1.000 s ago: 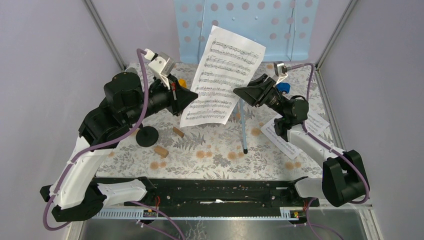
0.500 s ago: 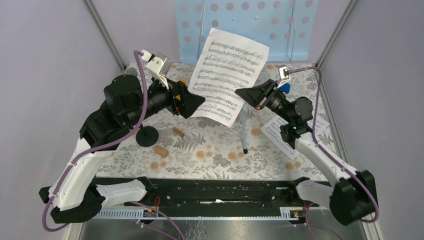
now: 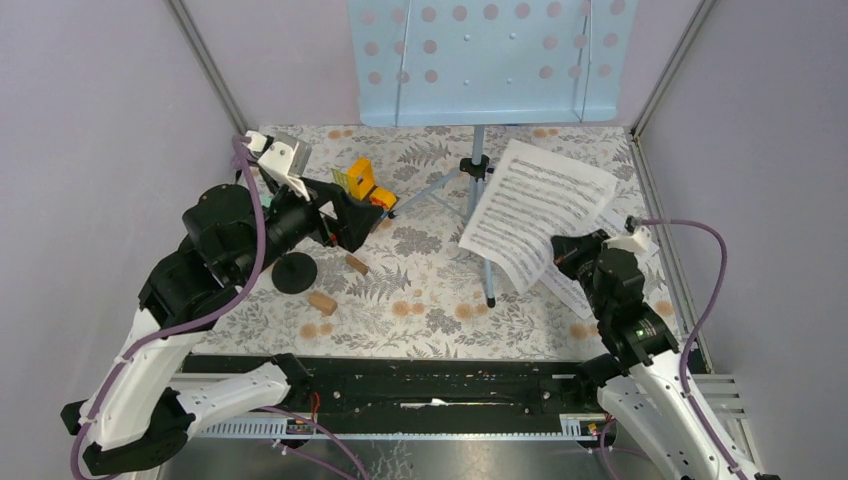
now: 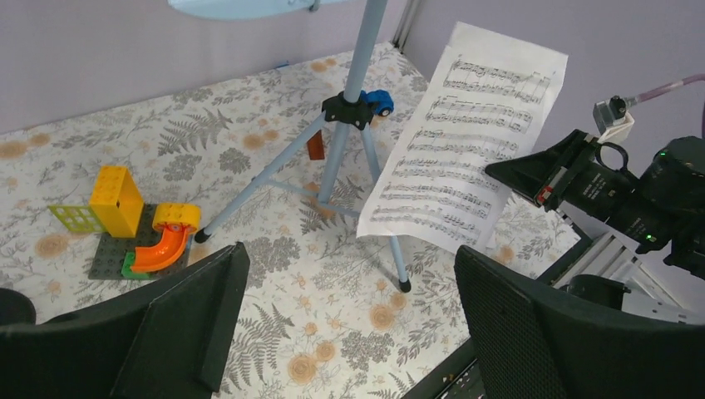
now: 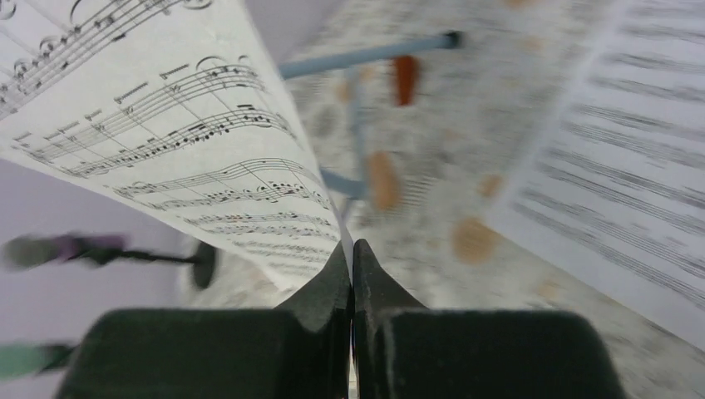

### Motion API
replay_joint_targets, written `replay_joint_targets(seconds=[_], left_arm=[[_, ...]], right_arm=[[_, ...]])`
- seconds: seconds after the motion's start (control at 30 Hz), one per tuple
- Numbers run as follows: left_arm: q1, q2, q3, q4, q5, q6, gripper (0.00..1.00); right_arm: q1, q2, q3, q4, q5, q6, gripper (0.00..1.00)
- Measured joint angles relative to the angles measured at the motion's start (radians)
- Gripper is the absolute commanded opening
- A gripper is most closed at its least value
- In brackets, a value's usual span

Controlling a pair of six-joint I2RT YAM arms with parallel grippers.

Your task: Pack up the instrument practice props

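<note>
White sheet-music page (image 3: 540, 210), side edge between the closed right fingers (image 5: 326, 293)

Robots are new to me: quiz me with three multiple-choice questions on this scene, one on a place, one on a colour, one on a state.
1. The music rack is: A. red B. black C. pale blue
2. The left gripper is: A. open, empty B. holding a page C. shut, empty
3. Where is the raised music page? A. on the rack B. in the right gripper C. in the left gripper
Answers: 1 C: its perforated panel is pale blue. 2 A: jaws apart, nothing between. 3 B: closed jaws clamp its edge.
</note>
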Motion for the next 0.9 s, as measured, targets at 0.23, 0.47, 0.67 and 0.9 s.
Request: replay_joint_targets(seconds=[0.23, 0.47, 0.67, 0.9], left_arm=[[0.0, -0.032, -0.104, -0.001, -0.007, -0.026, 0.99], [0.0, -0.102, -0.22, -0.01, 0.001, -0.068, 0.99], [0.0, -0.172, -0.289, -0.01, 0.019, -0.101, 0.99], [0.0, -0.17, -0.319, -0.008, 0.037, -0.113, 0.99]], right_arm=[[0.0, 0.088, -0.026, -0.272, 0.27, 0.063, 0.0], [-0.126, 0.323, -0.006, -0.206, 0.267, 0.003, 0.0], [-0.34, 0.495, 0.005, -0.073, 0.123, -0.093, 0.0], [-0.451, 0.589, 0.071, -0.026, -0.045, -0.236, 0.0]])
